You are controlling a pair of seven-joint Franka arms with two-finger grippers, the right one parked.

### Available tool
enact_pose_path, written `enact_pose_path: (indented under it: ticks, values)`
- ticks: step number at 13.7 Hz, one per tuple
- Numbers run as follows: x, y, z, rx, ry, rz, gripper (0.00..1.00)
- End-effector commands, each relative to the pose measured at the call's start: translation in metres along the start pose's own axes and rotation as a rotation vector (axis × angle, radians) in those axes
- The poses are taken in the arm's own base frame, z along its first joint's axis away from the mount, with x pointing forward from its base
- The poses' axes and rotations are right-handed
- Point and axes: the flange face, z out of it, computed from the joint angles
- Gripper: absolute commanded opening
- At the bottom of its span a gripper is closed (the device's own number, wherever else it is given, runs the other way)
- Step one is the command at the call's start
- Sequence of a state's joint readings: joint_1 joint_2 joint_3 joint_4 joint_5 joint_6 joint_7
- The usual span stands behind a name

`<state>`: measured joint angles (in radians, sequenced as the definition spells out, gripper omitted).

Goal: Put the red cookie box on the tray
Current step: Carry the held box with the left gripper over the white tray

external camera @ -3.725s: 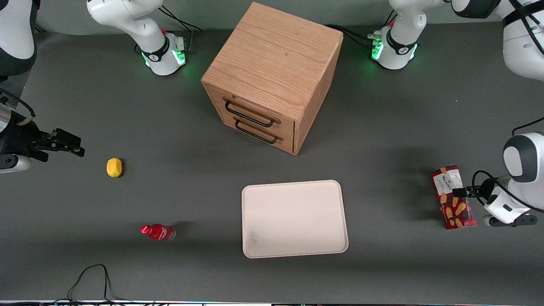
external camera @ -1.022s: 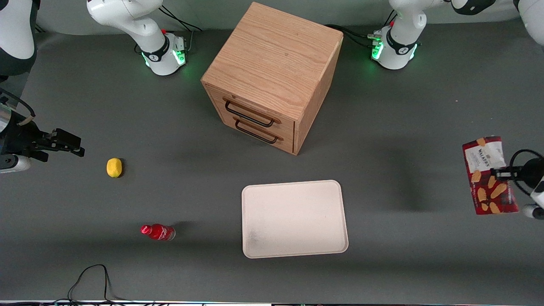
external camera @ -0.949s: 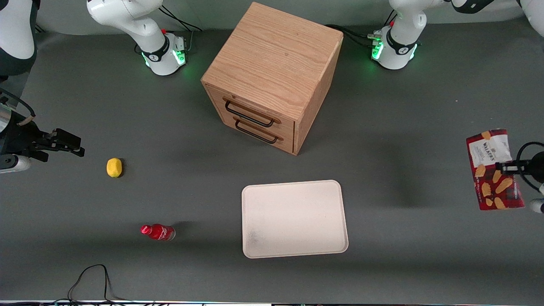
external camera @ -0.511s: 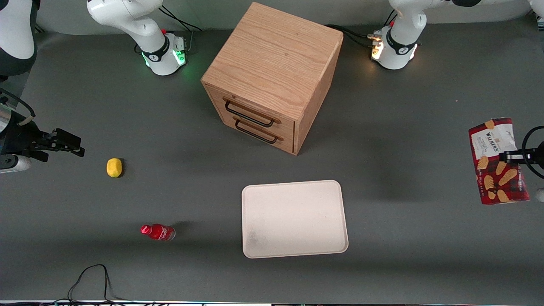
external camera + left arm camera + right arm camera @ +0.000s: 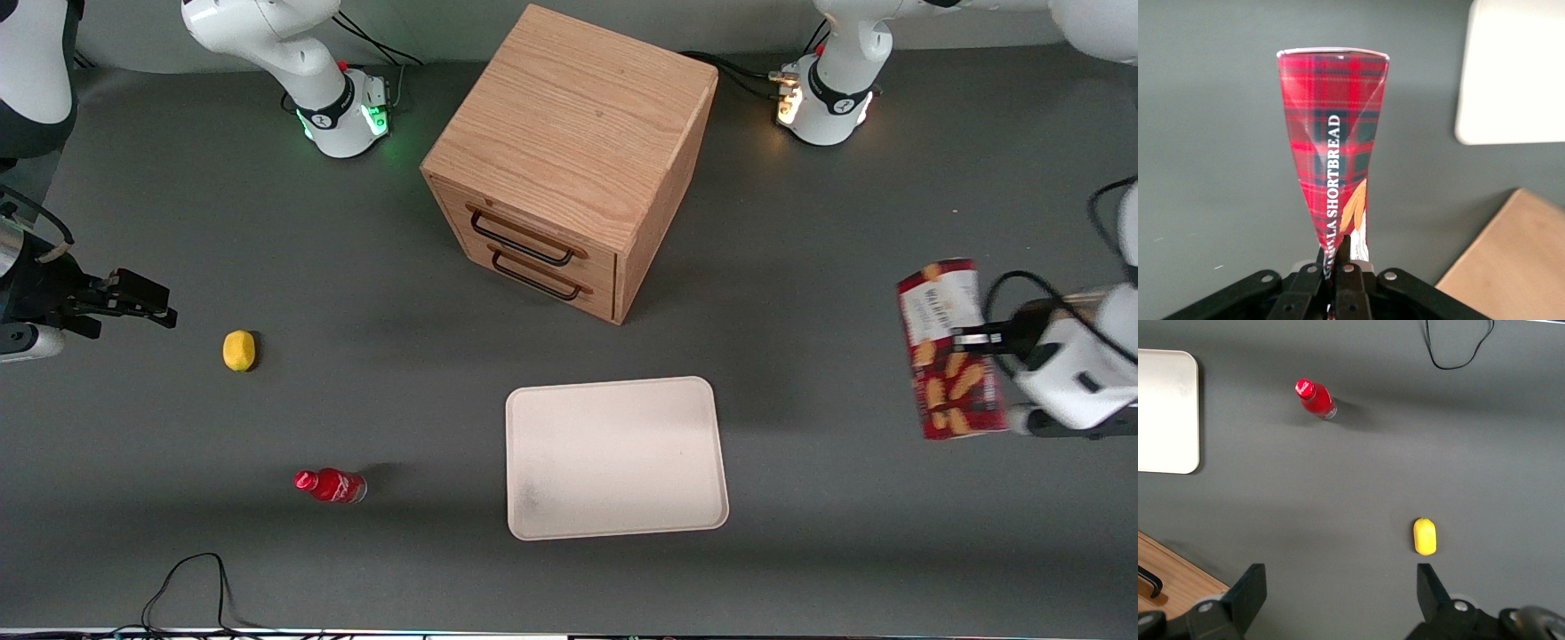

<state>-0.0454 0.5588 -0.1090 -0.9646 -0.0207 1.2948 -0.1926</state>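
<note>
At the right edge of the frame, the left gripper (image 5: 965, 339) pinches the red cookie box (image 5: 949, 348) at mid-length, holding it above the table, well apart from the tray (image 5: 615, 458) at lower centre.

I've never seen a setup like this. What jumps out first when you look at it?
Probably the red cookie box, pinched by the gripper in the air at the working arm's end of the table, its fingers shut on it. Next, the big wooden drawer cabinet mid-table, with the cream tray lying bare nearer the front camera.
</note>
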Motion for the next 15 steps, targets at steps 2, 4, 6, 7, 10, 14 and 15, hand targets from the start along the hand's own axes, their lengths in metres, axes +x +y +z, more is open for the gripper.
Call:
enact_pose_path:
  ticks: [2,4,6,7,10,14,15]
  values:
    - [0.023,0.075,0.028,-0.069,0.080,0.014,0.00]
    - [0.033,0.120,0.058,-0.098,0.088,-0.004,0.00]
    - [0.040,0.162,0.088,-0.110,0.112,0.011,0.00]
    - [0.050,0.173,0.109,-0.118,0.117,0.008,0.00]
    - [0.074,0.189,0.157,-0.146,0.140,0.008,0.00]
    - [0.092,0.194,0.201,-0.155,0.141,-0.002,0.00]
    - [0.094,0.196,0.209,-0.162,0.140,-0.023,0.00]
